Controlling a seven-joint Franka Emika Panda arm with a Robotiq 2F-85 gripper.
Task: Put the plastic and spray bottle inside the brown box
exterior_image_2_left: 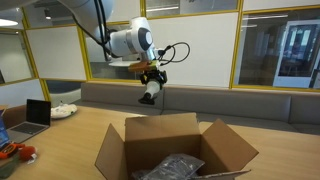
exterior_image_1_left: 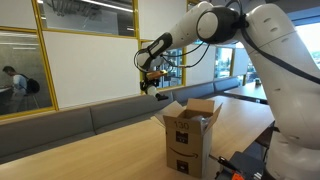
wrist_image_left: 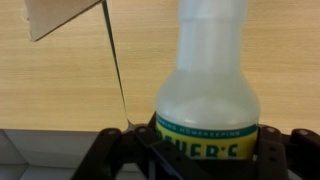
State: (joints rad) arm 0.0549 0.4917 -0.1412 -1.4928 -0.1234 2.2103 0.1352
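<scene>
Wrist view, hand point(wrist_image_left: 208, 150) gripping labelled spray bottle point(wrist_image_left: 210, 80)

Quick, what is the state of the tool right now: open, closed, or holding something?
The tool: closed on the spray bottle, held in the air, not yet inside the brown box.

**Bottle aloft, box standing open**

The spray bottle point(exterior_image_2_left: 147, 96) hangs in mid-air, clamped in the gripper point(exterior_image_2_left: 151, 80), higher than the brown box point(exterior_image_2_left: 118, 152) and apart from it. Up close, its pale body carries a yellow-green label. The box stands upright, flaps spread. Crinkled plastic point(exterior_image_2_left: 175, 165) lies inside it.
</scene>
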